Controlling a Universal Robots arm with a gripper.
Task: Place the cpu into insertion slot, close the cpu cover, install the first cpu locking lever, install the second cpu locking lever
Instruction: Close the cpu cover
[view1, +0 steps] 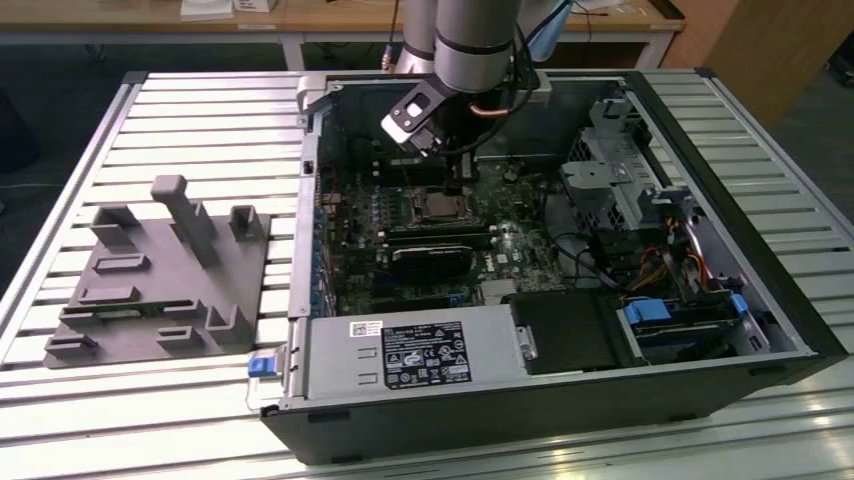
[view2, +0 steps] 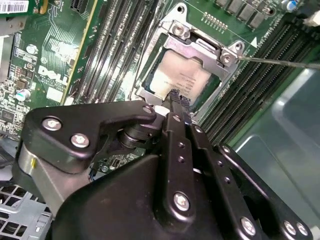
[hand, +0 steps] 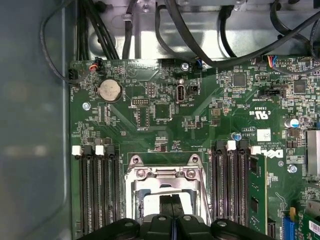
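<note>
The cpu (view2: 187, 79) lies flat in the insertion slot (view1: 434, 207), its pale metal face showing through the window of the cpu cover (view2: 196, 46). The silver cover (hand: 165, 175) lies down around the chip. My gripper (view2: 175, 96) is shut, and its black fingertips (hand: 170, 202) meet over the edge of the cpu face, touching it or just above it. Nothing is held between them. A thin locking lever rod (view2: 280, 62) runs from a corner of the socket out over the memory slots. In the exterior view the gripper (view1: 461, 185) hangs inside the case just above the socket.
The open computer case (view1: 310, 200) lies on a slatted table. Long black memory slots (hand: 97, 195) flank the socket on both sides. A black graphics card (view1: 430, 255) sits near the socket. Cables (hand: 200, 45) cross one end of the board. A grey fixture (view1: 154, 275) stands at the exterior view's left.
</note>
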